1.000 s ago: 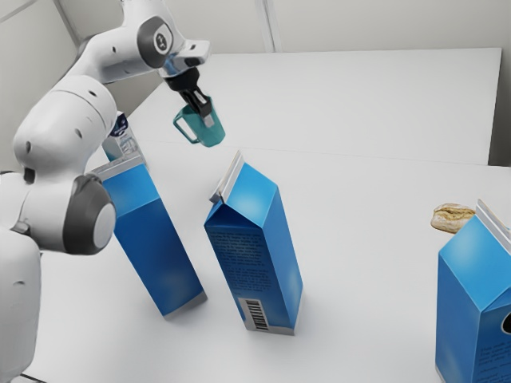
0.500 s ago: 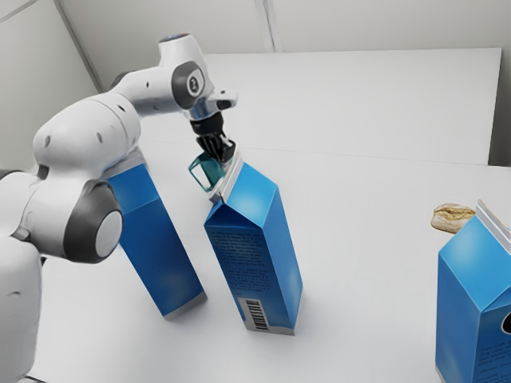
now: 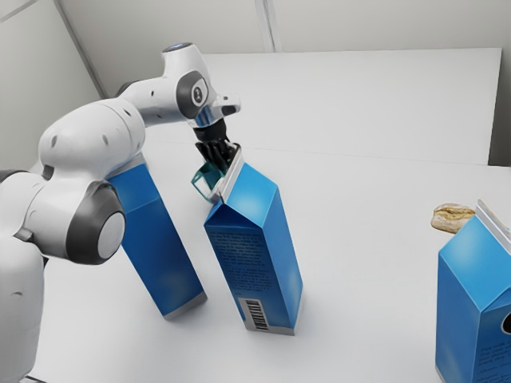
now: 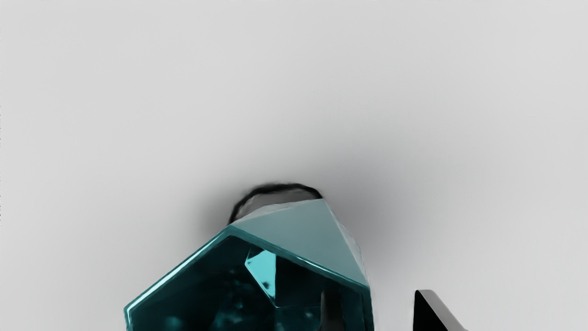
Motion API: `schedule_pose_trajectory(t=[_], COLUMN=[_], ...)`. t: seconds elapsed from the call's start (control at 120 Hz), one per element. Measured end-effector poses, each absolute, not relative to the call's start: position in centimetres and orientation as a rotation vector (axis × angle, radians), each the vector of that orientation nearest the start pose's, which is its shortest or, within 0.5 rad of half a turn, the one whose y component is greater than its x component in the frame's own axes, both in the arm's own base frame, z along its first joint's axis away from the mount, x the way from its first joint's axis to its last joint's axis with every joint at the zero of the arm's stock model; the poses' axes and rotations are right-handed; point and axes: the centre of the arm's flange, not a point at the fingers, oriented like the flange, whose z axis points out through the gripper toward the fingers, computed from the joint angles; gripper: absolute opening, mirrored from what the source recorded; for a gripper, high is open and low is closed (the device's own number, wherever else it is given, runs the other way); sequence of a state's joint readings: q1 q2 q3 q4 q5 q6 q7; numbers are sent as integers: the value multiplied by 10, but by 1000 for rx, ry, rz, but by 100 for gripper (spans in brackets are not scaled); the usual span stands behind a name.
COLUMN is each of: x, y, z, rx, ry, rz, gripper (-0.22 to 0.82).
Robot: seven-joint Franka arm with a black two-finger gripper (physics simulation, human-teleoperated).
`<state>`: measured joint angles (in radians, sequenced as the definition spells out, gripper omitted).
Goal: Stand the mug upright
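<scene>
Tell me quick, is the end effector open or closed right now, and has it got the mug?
End effector: open, not gripping; one finger is inside the mug, the other outside, clear of its wall.

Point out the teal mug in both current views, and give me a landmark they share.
Exterior view: the mug is just below the tool, partly behind the peaked top of the middle blue carton.
Wrist view: its open mouth shows, one finger within the rim's outline, the other outside, apart from the wall.
Shared landmark: the tool's black fingers.
</scene>
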<state>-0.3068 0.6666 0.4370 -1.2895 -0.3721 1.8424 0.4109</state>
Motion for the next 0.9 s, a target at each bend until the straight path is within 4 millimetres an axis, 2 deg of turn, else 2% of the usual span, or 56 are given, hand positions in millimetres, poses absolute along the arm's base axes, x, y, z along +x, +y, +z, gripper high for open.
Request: schedule_pose_trajectory(t=[0.083,0.167,0.367,0.4,0.433,0.467,0.533,0.617,0.667,0.708,0.783,0.825,0.9], x=[725,726,727,728,729,731,728,719,708,695,657,633,592], y=[-9,-10,-10,-11,-14,-18,-24,-37,-41,-45,-56,-53,-38], z=[378,380,384,389,401,422,473,550,581,606,644,653,658], rx=[-3216,-3217,-3222,-3220,-3213,-3200,-3176,-3147,-3145,-3133,-3115,-3121,-3141], ry=[376,354,308,309,317,334,358,398,408,421,447,444,429], rz=[34,25,13,3,-15,-51,-124,-222,-223,-213,-160,-105,-24], gripper=[25,36,51,52,54,55,56,58,58,59,59,59,60])
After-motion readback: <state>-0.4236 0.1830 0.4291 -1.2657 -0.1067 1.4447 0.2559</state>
